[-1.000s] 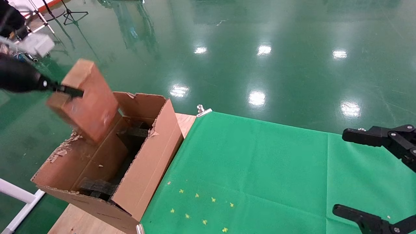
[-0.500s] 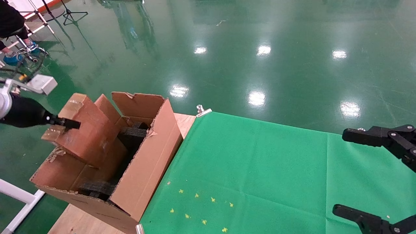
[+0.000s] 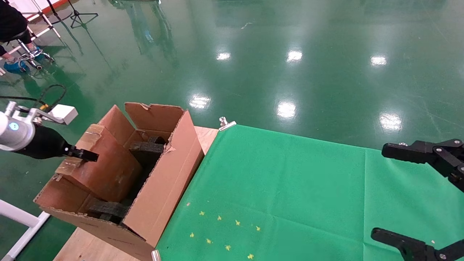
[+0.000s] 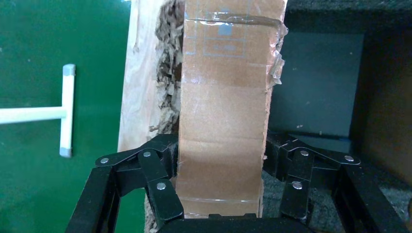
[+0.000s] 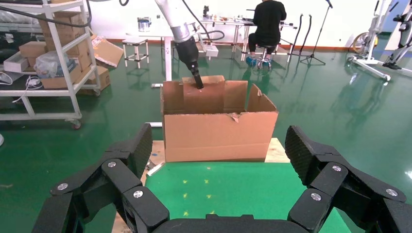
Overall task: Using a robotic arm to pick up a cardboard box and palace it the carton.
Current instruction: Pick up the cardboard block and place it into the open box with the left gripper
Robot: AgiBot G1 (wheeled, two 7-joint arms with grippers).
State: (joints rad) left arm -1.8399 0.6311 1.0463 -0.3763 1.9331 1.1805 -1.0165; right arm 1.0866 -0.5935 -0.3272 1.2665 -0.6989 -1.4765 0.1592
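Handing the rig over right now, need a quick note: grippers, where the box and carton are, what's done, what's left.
Left gripper: shut on the box, over the carton's left side.
Right gripper: open, parked over the green cloth, holding nothing.
Box: tilted, lower part already inside the carton, top sticking above the rim, beside the dark foam.
Done: pick and carry.
Left: finish lowering, release, pull the left arm clear.
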